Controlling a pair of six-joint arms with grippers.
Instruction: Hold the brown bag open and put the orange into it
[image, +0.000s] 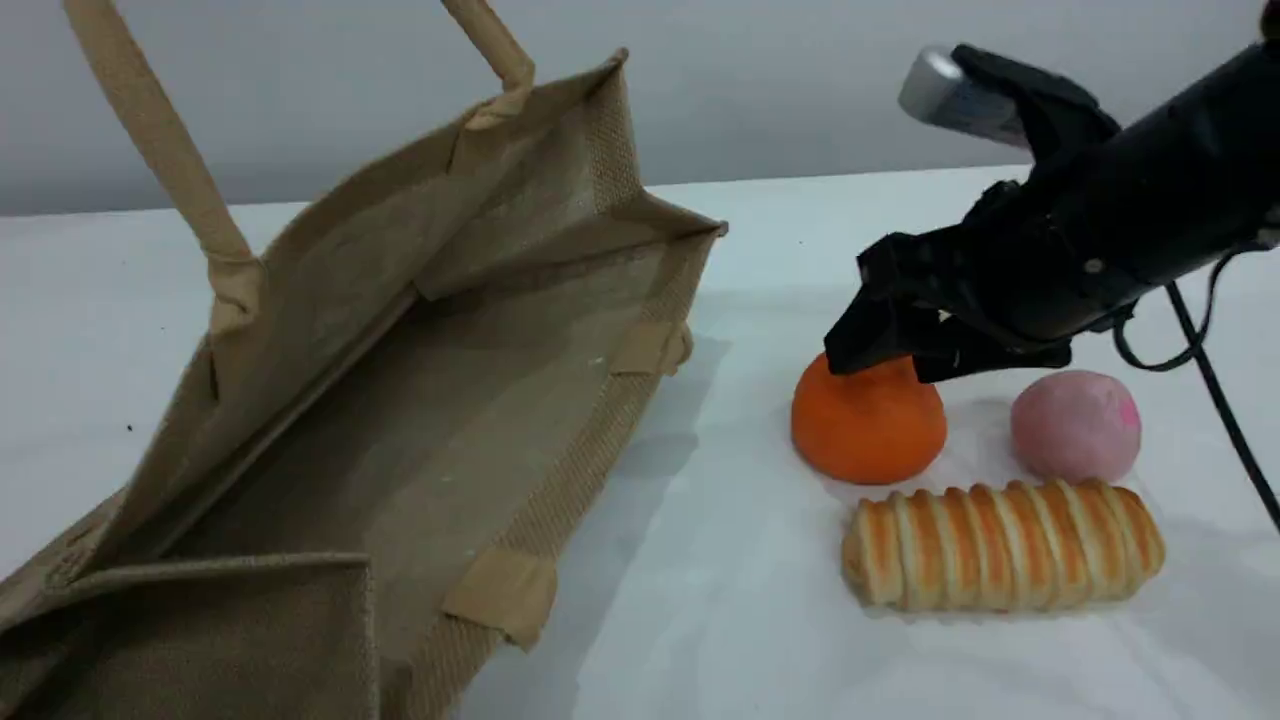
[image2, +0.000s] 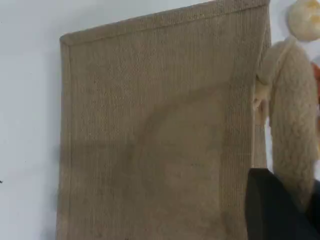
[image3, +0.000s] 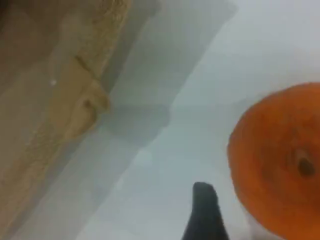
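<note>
Scene view showed the right gripper (image: 885, 350) spread wide atop the orange (image: 868, 420), left wrist view the left gripper (image2: 280, 210) pinching a handle (image2: 292, 130) of the gaping brown bag (image: 400, 400); closing comes next.

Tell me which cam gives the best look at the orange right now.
Scene view: the orange shows nearly whole on the table, between the brown bag and the pink ball, its top hidden by the right gripper. Right wrist view crops it at the frame edge but shows the stem. Left wrist view catches only an orange sliver.

brown bag (image: 420, 400): 1 | orange (image: 868, 425): 1 | pink ball (image: 1075, 425): 1 | bread roll (image: 1003, 546): 1
</note>
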